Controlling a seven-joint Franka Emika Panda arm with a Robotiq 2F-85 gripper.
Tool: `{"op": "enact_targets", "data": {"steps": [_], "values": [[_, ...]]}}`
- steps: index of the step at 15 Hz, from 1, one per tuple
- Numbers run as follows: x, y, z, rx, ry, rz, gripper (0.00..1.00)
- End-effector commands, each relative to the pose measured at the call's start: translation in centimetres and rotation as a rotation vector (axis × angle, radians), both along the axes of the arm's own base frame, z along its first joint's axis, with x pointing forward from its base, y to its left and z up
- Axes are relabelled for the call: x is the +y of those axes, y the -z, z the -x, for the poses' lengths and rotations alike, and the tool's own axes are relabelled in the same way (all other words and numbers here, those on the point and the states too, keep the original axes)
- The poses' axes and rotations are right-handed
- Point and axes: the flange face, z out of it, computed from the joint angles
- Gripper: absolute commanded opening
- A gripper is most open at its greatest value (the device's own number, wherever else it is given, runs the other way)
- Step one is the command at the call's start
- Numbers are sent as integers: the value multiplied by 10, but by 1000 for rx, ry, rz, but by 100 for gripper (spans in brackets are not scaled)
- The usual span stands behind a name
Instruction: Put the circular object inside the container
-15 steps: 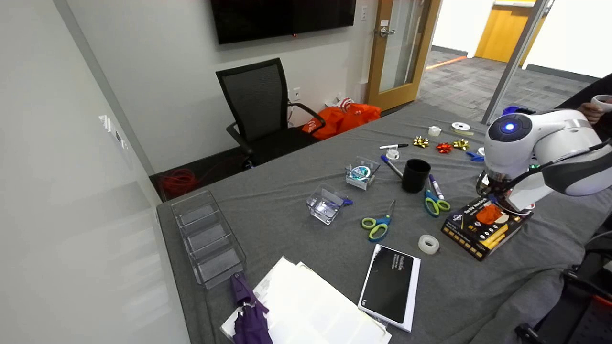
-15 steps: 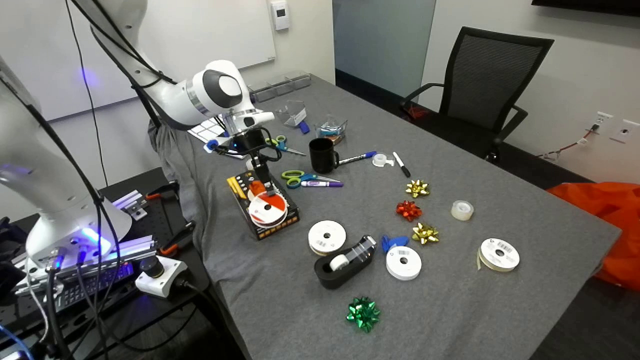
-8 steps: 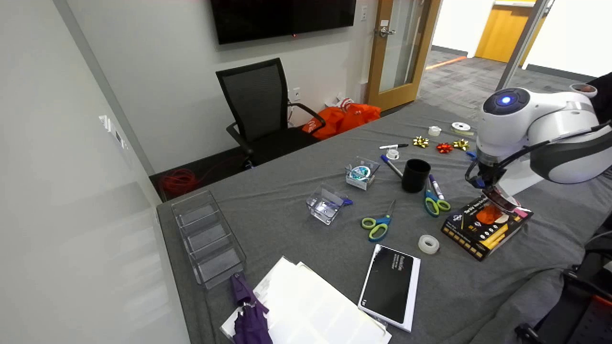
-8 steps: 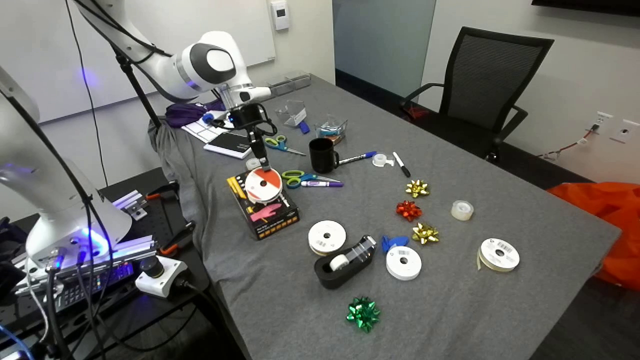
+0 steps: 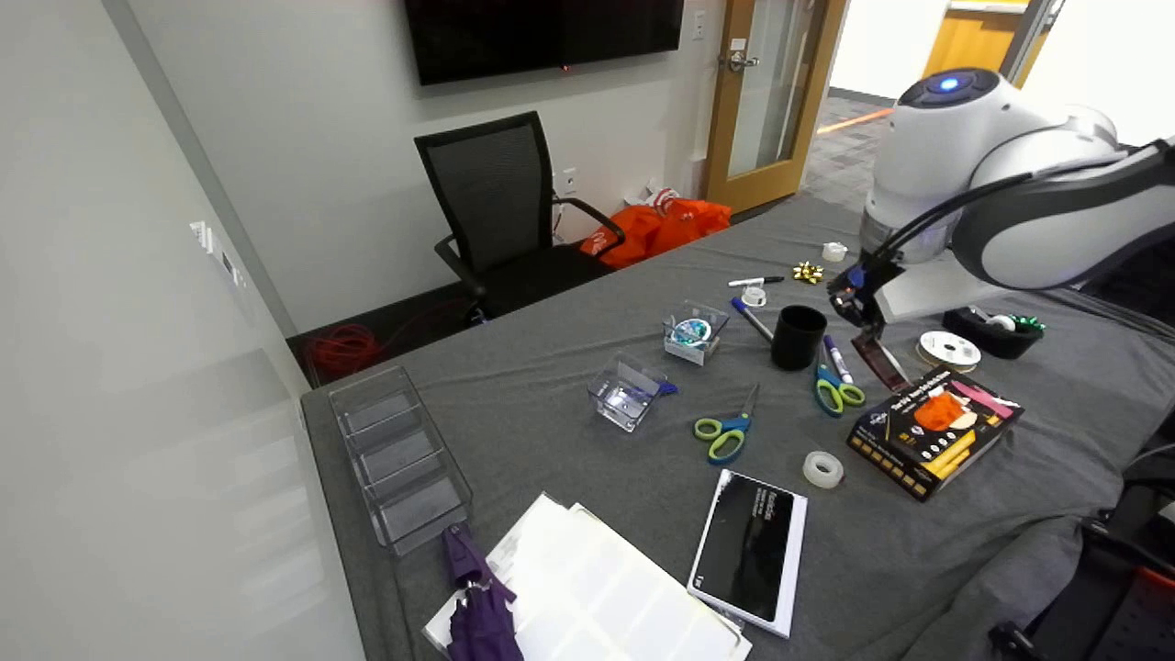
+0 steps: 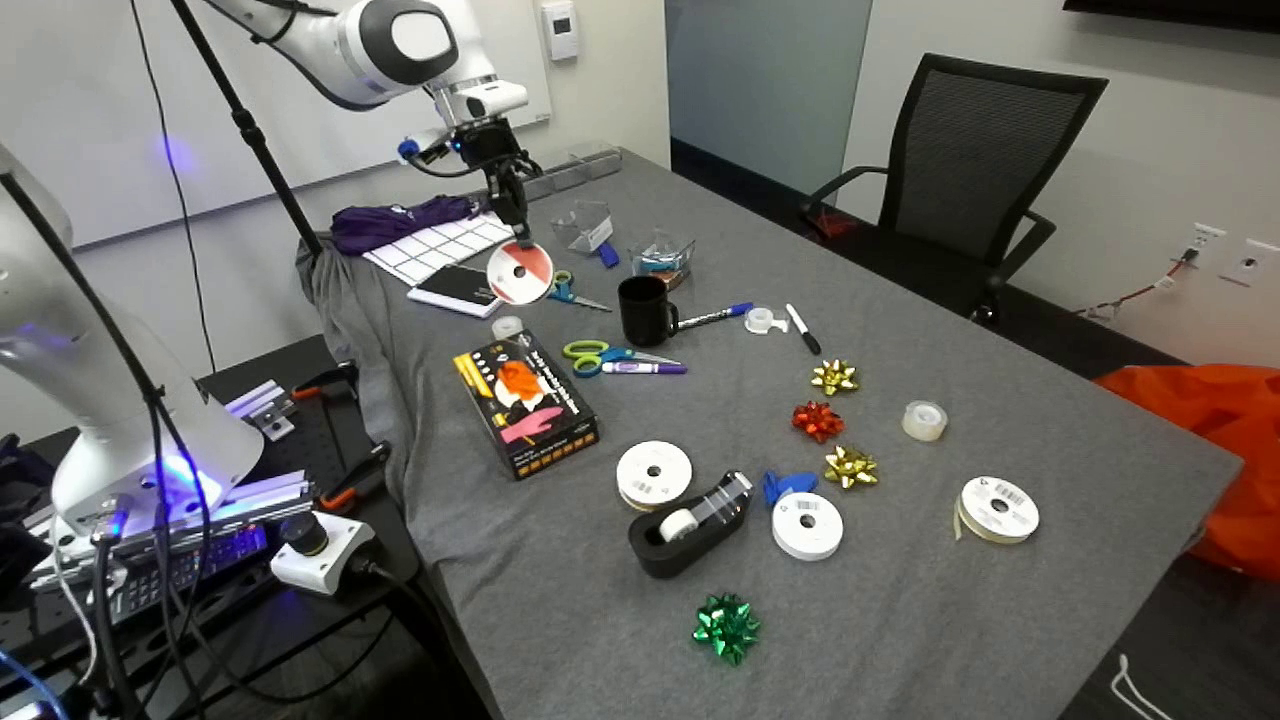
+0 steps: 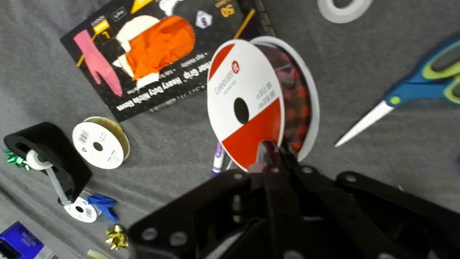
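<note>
My gripper point(image 7: 276, 147) is shut on the rim of one disc of a ribbon spool point(image 7: 230, 79). The spool has a red-and-white label and red plaid ribbon. In the exterior views the spool point(image 6: 520, 273) point(image 5: 879, 365) hangs tilted below the fingertips point(image 6: 523, 240), above the table. Possible containers are a clear divided tray point(image 5: 404, 459) point(image 6: 575, 172), a small clear bin point(image 5: 627, 395) point(image 6: 583, 230), a clear bin with a round blue item inside point(image 5: 695, 347) point(image 6: 662, 268), and a black mug point(image 5: 799, 340) point(image 6: 648, 312). Which container is meant I cannot tell.
A black glove box point(image 6: 525, 405) lies beneath and beside the arm. Scissors point(image 5: 725, 433), tape rolls point(image 5: 822, 469), markers point(image 6: 645, 368), a tape dispenser point(image 6: 690, 525), other spools point(image 6: 653, 473) and bows point(image 6: 727, 628) are scattered about. A notebook point(image 5: 748, 546) and papers point(image 5: 597, 588) lie near the tray.
My gripper has risen with the spool in its grip. The spool has come up off the glove box and moved past it toward the scissors and clear containers.
</note>
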Motion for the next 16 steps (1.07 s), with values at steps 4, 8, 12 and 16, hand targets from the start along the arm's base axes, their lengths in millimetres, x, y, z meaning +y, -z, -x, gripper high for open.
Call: {"op": "enact_targets", "data": {"steps": [4,8,12,16], "values": [[39,-55,-52,-155,110,-165,1],[36,-62,-45,-156,97,-148,2],[35,-61,-44,-152,99,-147,1],[81,-48,-69,-252,276,-279,1]]}}
